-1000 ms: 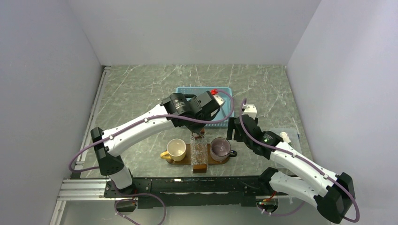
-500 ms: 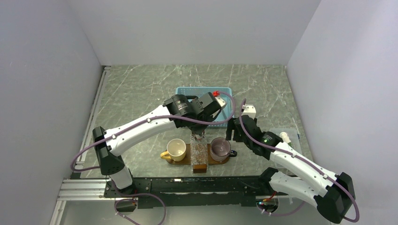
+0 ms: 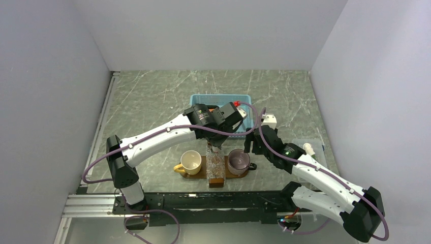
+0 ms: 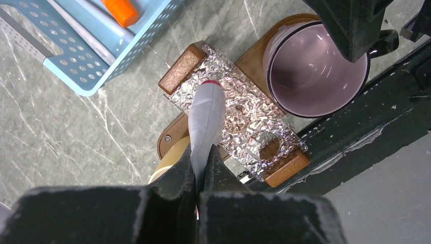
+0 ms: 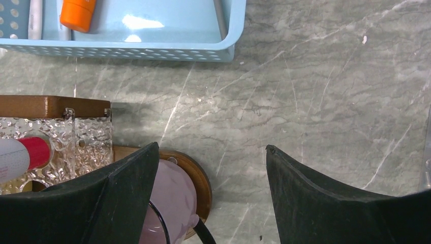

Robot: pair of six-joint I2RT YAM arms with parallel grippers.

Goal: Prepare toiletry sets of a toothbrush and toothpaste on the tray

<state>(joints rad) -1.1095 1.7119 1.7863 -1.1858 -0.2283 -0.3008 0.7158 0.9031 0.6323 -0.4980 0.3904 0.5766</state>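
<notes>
Left claw [image 4: 202,157]: pressed tight on the flat tail of a white toothpaste tube [image 4: 206,114], whose red-capped nose points down at the clear embossed box [image 4: 239,119]. Over the last second we see the left claw barely move; the tube's nose has kept its place above the box. We read this as lining-up before lowering, so the toothpaste is not yet set down. The box stands across the middle of the tray [image 4: 251,58], between the cream cup [image 3: 191,161] and the mauve cup [image 4: 315,68], both on the same board. The toothbrush [image 4: 81,28] lies in the basket beside an orange tube [image 4: 119,10]; no set is complete. Pose, left arm: stretched forward and inward, wrist bent so the claw hangs nose-down. Right claw [image 5: 208,152]: spread wide, empty, hovering low over bare table [image 5: 315,101] just beside the mauve cup, its arm folded near its base.
</notes>
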